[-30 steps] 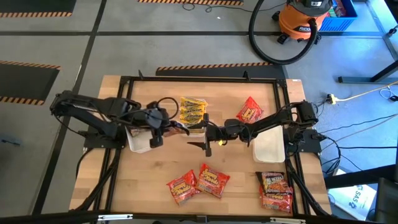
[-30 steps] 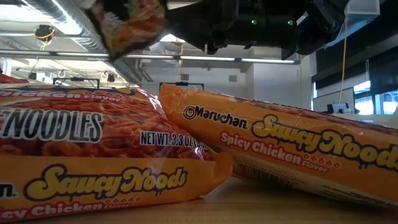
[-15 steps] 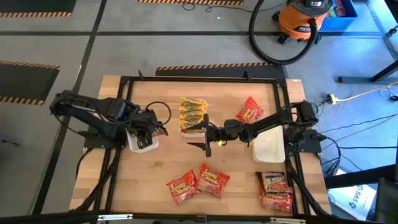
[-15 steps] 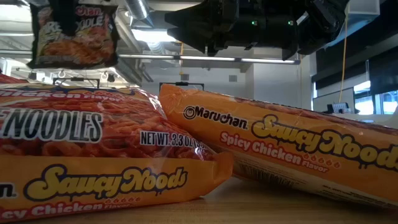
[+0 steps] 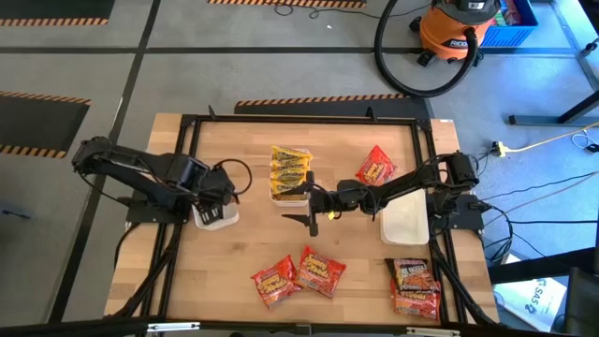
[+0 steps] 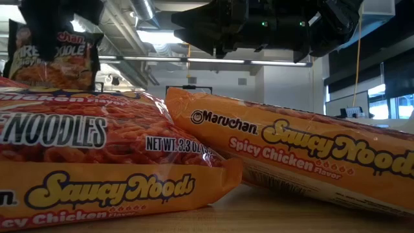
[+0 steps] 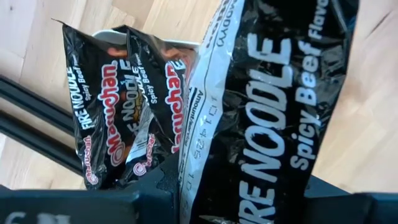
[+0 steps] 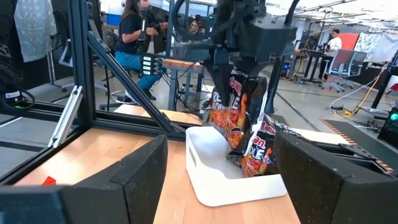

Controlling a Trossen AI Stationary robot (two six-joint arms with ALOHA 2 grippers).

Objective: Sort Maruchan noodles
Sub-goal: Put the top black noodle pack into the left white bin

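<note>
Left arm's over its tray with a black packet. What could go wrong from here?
1. The held black packet hangs from the left gripper over packets already standing in the white tray; it may knock them over.
2. It hangs near the tray's edge, so released now it might land half out.
3. The open right gripper waits mid-table, near the yellow packets.

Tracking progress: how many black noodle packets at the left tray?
3 black packets: two standing in the white plastic tray, one in the left hand above; more may hide.
</note>
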